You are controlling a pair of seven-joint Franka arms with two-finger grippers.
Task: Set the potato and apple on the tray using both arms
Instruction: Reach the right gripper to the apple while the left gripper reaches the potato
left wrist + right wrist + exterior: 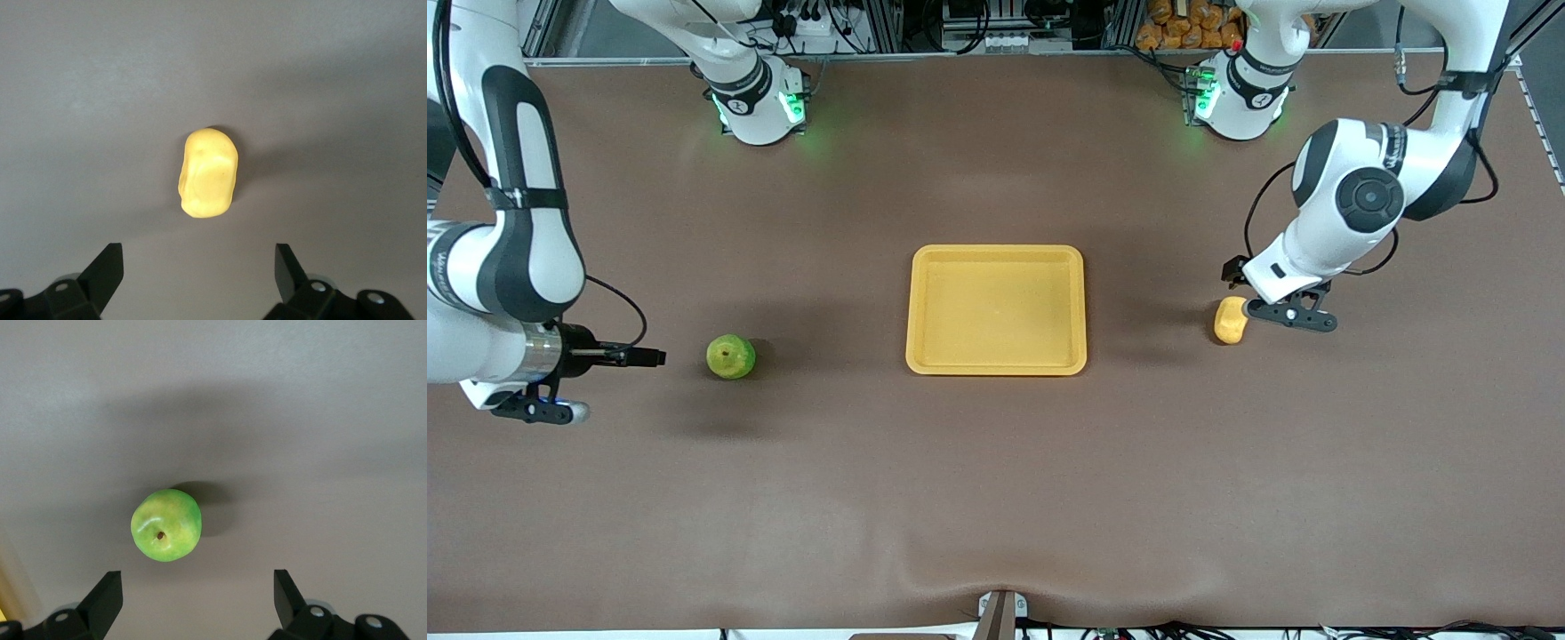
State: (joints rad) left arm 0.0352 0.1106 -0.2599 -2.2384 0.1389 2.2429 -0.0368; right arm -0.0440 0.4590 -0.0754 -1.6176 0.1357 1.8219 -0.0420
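Nearest the front camera sits the apple (731, 356), on the counter (996, 498) toward the right arm's end, well apart from the tray (996, 309). Right gripper (193, 600) hovers beside it, jaws wide apart, holding nothing; the right wrist view shows the apple ahead of the gap, a bit off-centre. Apple looks round, smooth, prob. light and rigid w/ a glossy skin, so it may roll or slip; best gripped across its widest part.

Tray comes next, mid-counter, w/ nothing in it.

Potato (1231, 320) lies slightly farther from the camera than the apple, toward the left arm's end, near the tray but clear of it. Left gripper (199, 280) hangs just beside and above it, jaws spread wide, touching nothing. Potato is oblong and lumpy, likely light and firm; closing across the narrow width, mid-length, should hold it w/o twisting. Neither item is on the tray yet.
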